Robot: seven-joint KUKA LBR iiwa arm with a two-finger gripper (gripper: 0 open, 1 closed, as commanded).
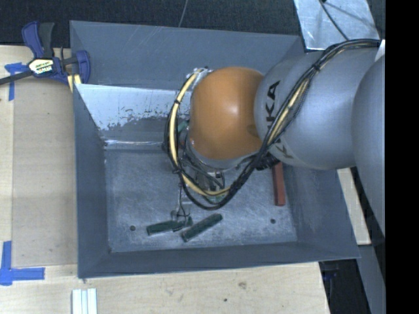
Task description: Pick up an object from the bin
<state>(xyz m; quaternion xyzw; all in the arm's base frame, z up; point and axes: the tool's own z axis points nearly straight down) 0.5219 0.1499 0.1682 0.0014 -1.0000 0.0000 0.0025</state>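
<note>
My gripper point(181, 212) hangs under the arm's wrist, low over the front middle of the bin floor. Directly beneath its tip lie two dark green, elongated pieces that meet end to end. One green piece point(163, 227) points left. The other green piece point(202, 226) slants up to the right. The gripper's tip is at or just above the spot where they join; I cannot tell whether it touches them. A reddish-brown stick point(279, 184) lies upright along the right side of the floor, partly hidden by the arm.
The arm with its orange dome and cables covers the middle and back right of the bin. Bare grey floor shows to the left of the green pieces, and the sloping walls rise close in front of them.
</note>
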